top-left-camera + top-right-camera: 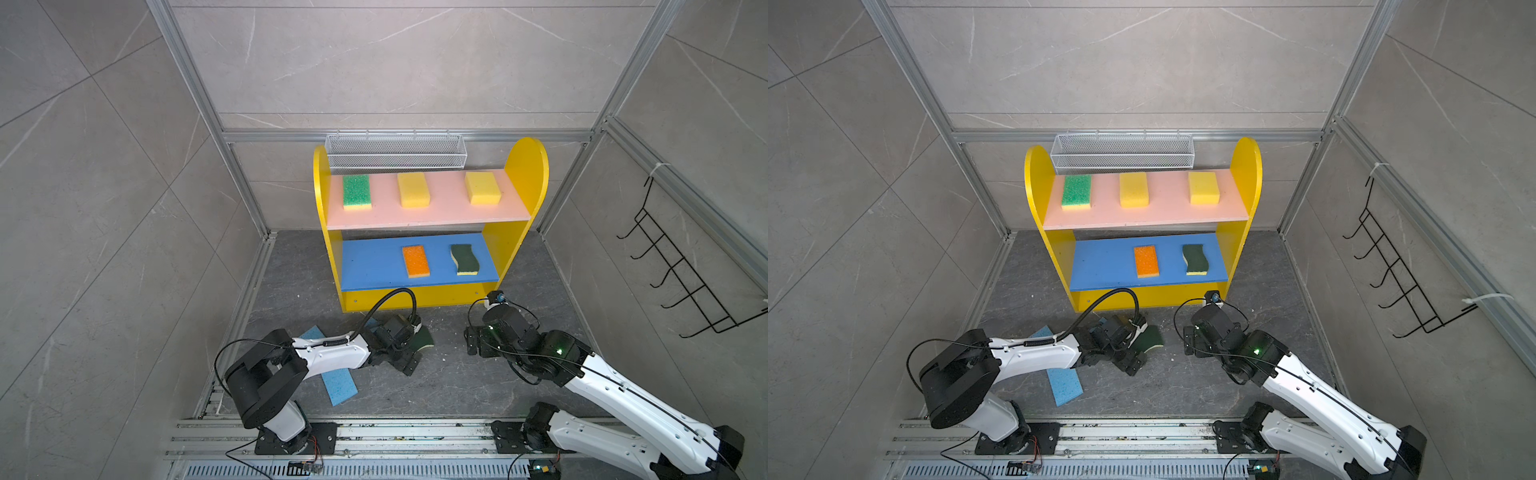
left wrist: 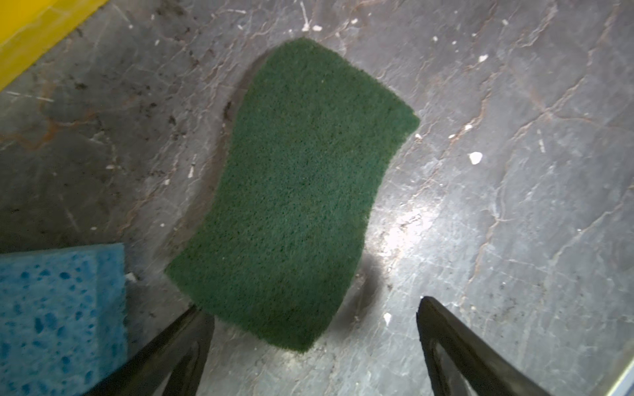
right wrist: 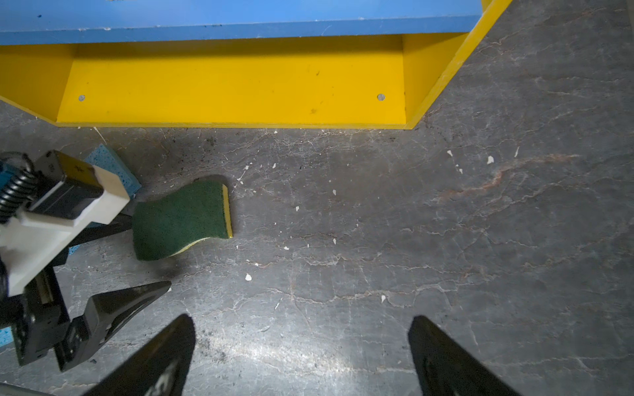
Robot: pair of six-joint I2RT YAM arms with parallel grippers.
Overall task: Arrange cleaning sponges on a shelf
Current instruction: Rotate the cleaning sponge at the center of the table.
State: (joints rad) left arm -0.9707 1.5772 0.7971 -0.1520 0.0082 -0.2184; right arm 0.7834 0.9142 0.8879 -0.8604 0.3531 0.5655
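Floor (image 1: 457,386) of dark veined stone spans the lower middle of both top views, walled in by grey tile. At frame centre, against the back wall, stands the shelf (image 1: 528,174), with yellow round-topped sides, a pink upper board (image 1: 449,210) and a blue lower board (image 1: 374,266). The left arm (image 1: 332,353) reaches in from the lower left of the frame, the right arm (image 1: 623,395) from the lower right. A white mesh basket (image 1: 395,151) hangs just behind the shelf's top. A black hook rack (image 1: 681,266) sits on the wall at the right edge.

On the pink board, from frame left to right, lie a green-topped sponge (image 1: 356,191), a yellow block sponge (image 1: 413,190) and a second yellow block (image 1: 483,188). On the blue board an orange-topped sponge (image 1: 415,261) lies at centre, with a shelved wavy sponge (image 1: 465,258) to its right.

Below the shelf, a light-blue sponge (image 1: 338,384) lies partly under the left arm, and an upper light-blue sponge (image 1: 311,334) shows above that arm. A floor wavy sponge (image 2: 295,192) lies flat, dark green face up. The left gripper (image 2: 312,310) hovers at its near end, jaws spread wide and not pinching it. A light-blue corner (image 2: 61,319) lies just beside one finger; I cannot tell whether it belongs to either sponge above. The right gripper (image 3: 302,320), right of centre, is spread wide over bare floor, holding nothing.
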